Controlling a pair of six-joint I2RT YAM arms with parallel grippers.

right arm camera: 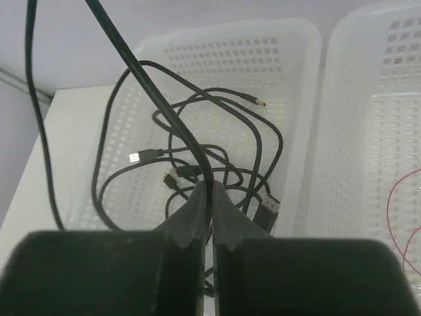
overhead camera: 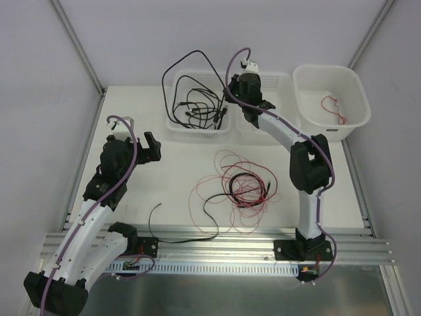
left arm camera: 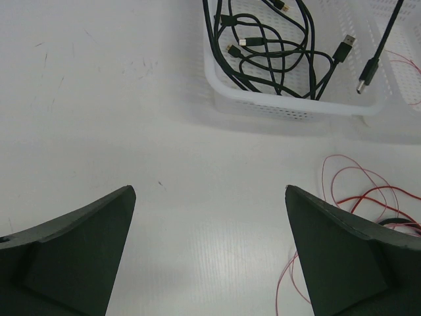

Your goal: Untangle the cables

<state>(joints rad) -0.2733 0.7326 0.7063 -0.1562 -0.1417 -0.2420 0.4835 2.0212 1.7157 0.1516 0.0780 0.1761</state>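
A tangle of thin red wires and a black cable [overhead camera: 245, 187] lies on the table's middle; its red loops show in the left wrist view [left arm camera: 358, 187]. Several black cables [overhead camera: 197, 108] lie in the left white basket [overhead camera: 172, 125], also seen in the left wrist view [left arm camera: 276, 46]. My right gripper [overhead camera: 227, 105] is over that basket, shut on a black cable [right arm camera: 168, 112] that loops up and over the basket's back. My left gripper [overhead camera: 153, 146] is open and empty above bare table, left of the tangle. A red wire [overhead camera: 334, 108] lies in the right bin.
A middle white basket [overhead camera: 279, 82] and a deeper white bin [overhead camera: 355, 125] stand at the back right. Another black cable [overhead camera: 191, 230] trails over the table's front edge onto the metal rail [overhead camera: 217, 253]. Grey walls enclose the table.
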